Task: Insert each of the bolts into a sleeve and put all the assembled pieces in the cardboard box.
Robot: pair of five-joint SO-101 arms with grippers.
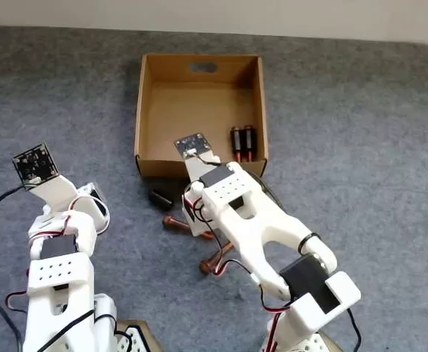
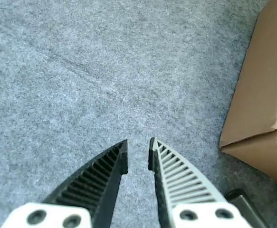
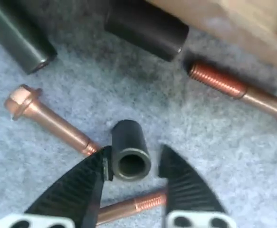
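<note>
Worktop: grey, felt-like surface (image 1: 360, 110) that carries everything.
Cardboard box: open-topped (image 1: 146, 110), at the far edge of the worktop, about mid-width.
Assembled pieces: 2 (image 1: 243, 143), lying side by side inside the cardboard box at its near right corner.
Right gripper: (image 3: 135, 151) low over the worktop, just in front of the box's near wall. Its jaws are open, with 1 finger on each side of the short sleeve.
Short sleeve: dark (image 3: 131, 159), its open bore facing the wrist camera. 1 finger touches or all but touches its side; the other is just apart from it.
Loose bolts: 3, copper-coloured, on the worktop around the short sleeve. The flanged bolt (image 3: 48, 118) lies beside it, the threaded bolt (image 3: 233, 88) near the box wall, and the third bolt (image 3: 131, 205) under the jaws.
Other sleeves: 2 lying flat, the grey sleeve (image 3: 19, 35) and the black sleeve (image 3: 148, 26), the black one close to the box wall.
Left gripper: (image 2: 138, 141) above bare worktop, out beyond the box's near left corner. Its jaws are slightly apart, with nothing between them.
</note>
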